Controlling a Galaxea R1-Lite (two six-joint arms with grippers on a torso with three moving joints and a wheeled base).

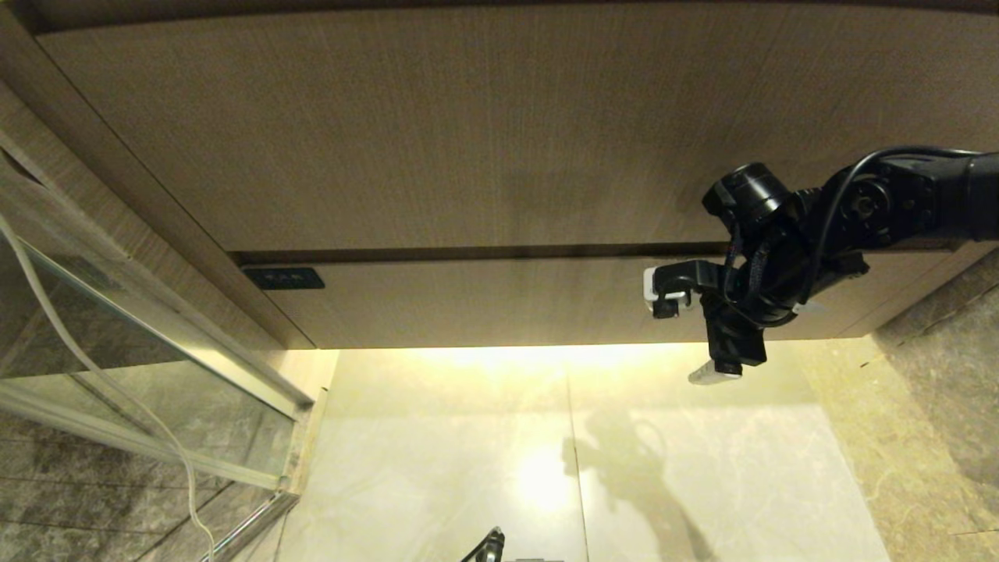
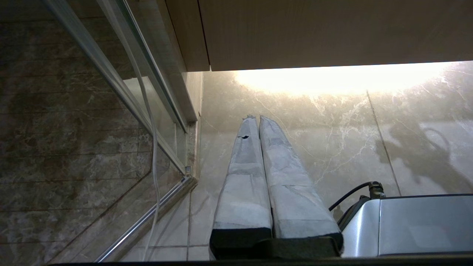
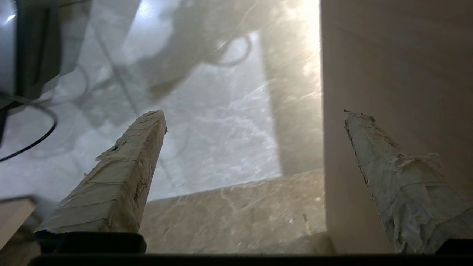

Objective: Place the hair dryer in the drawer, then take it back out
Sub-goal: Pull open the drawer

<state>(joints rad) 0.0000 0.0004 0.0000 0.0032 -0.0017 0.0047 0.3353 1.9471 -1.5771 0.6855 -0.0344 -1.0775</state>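
Observation:
The drawer (image 1: 499, 300) is the low wood-grain front with a small dark label (image 1: 282, 278) at its left corner, and it stands pushed in. The hair dryer is out of view. My right gripper (image 1: 691, 334) hangs open at the drawer's right part. One taped finger (image 3: 399, 184) is in front of the drawer face (image 3: 391, 66), the other finger (image 3: 122, 177) is below it over the floor, and the drawer's lower edge lies between them. Nothing is held. My left gripper (image 2: 255, 118) is parked low over the floor, its two fingers pressed together.
A taller wood-grain panel (image 1: 468, 133) sits above the drawer. A glass shower door (image 1: 117, 351) with a metal frame and a hanging white cord (image 1: 183, 460) stands at the left. Pale marble floor (image 1: 468, 437) lies below, and my silver base (image 2: 417, 225) is beside the left gripper.

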